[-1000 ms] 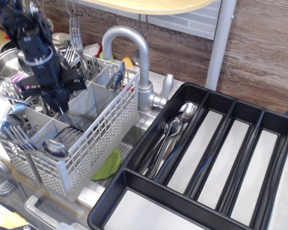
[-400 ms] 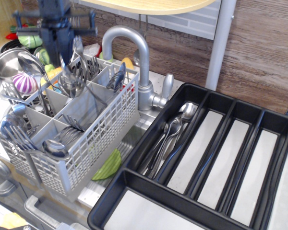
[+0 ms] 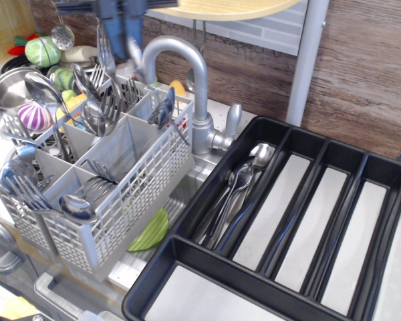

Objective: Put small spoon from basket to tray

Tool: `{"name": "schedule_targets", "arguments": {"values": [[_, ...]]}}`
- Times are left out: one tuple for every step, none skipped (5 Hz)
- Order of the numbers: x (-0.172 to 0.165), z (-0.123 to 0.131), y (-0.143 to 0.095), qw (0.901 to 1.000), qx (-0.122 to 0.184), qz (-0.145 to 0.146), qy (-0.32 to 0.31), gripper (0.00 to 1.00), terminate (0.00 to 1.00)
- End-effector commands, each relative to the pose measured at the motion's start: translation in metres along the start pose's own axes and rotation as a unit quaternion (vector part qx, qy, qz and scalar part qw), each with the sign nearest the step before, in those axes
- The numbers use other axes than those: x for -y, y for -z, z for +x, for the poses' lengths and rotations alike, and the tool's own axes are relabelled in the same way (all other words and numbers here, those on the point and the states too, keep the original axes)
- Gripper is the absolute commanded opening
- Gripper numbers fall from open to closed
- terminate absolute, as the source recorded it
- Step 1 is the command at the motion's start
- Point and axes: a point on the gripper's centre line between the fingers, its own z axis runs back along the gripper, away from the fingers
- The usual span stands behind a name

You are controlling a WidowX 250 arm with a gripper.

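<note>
My gripper [image 3: 125, 48] hangs blurred at the top, above the back corner of the light grey basket [image 3: 130, 194] and just left of the tap. Its dark fingers [image 3: 116, 33] stand close together, and a thin pale blurred piece, apparently the small spoon [image 3: 139, 65], hangs from them clear of the basket. The basket holds several forks and spoons upright in its compartments. The black tray [image 3: 202, 200] lies to the right. Its leftmost narrow section holds several steel spoons [image 3: 242, 184]; the other sections show bare pale bottoms.
A curved steel tap [image 3: 187, 63] rises between basket and tray, right beside the gripper. A steel bowl [image 3: 5, 85] and toy vegetables [image 3: 40, 50] sit at the far left. A grey post [image 3: 307, 60] and a wooden shelf [image 3: 214, 7] stand above the tray.
My gripper has risen out of the basket's middle compartment and moved up and to the right, towards the tap, with the thin piece now hanging below its fingers.
</note>
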Motion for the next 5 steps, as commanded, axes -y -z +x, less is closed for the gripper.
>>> {"name": "schedule_targets", "arguments": {"values": [[0.02,-0.012,0.016,0.9956,-0.031,-0.009,-0.088,0.0,0.0],[0.019,-0.005,0.055,0.9907,-0.048,-0.036,-0.123,0.0,0.0],[0.018,0.001,0.074,0.9859,-0.062,-0.054,-0.146,0.0,0.0],[0.026,0.011,0.091,0.9756,-0.054,-0.053,-0.206,0.0,0.0],[0.031,0.028,0.101,0.9681,-0.051,-0.042,-0.242,0.0,0.0]]}}
